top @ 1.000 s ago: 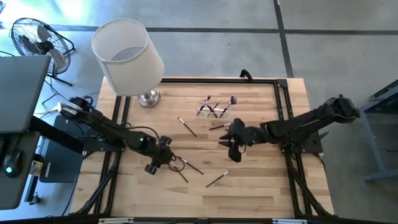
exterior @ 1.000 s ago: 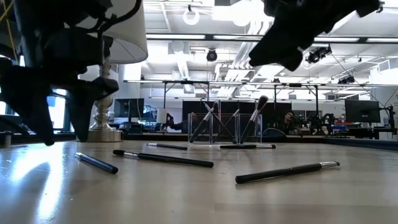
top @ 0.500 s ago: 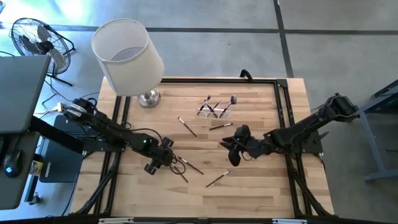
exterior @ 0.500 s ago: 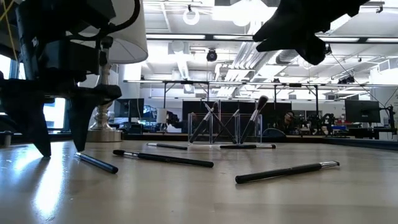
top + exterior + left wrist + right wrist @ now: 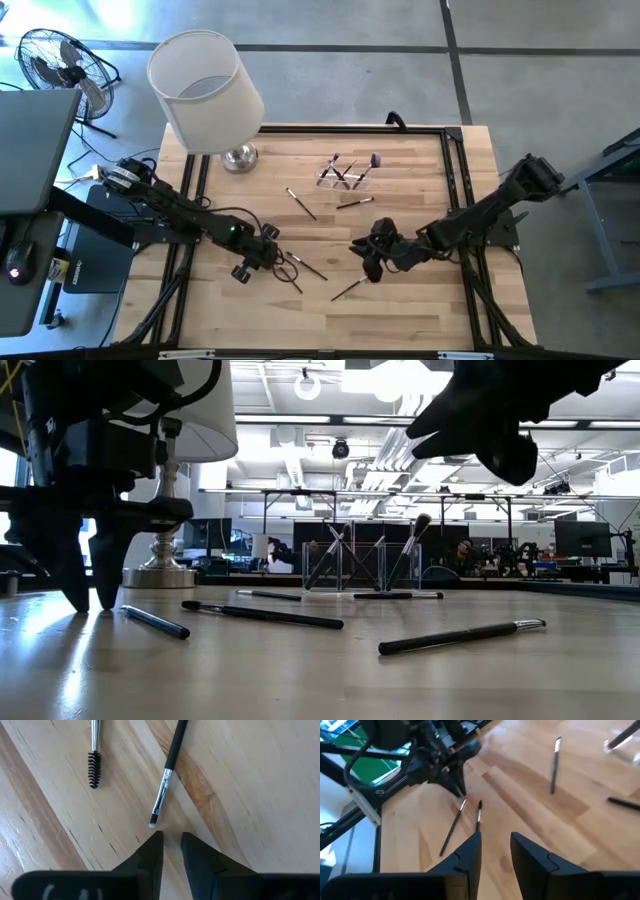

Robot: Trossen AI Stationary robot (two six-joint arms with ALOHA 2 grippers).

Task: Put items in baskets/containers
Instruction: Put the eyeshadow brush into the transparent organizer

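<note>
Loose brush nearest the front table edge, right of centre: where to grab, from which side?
Take the brush by its dark handle, about mid-length, from straight above with the jaws across the shaft. It lies flat and diagonal on the table with bare wood on both sides. The right gripper hovers beside its ferrule end; the left gripper is over other brushes.

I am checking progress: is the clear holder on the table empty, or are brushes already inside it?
Not empty. The clear holder stands upright with several brushes leaning inside it; the high view shows the same at the holder.
</note>
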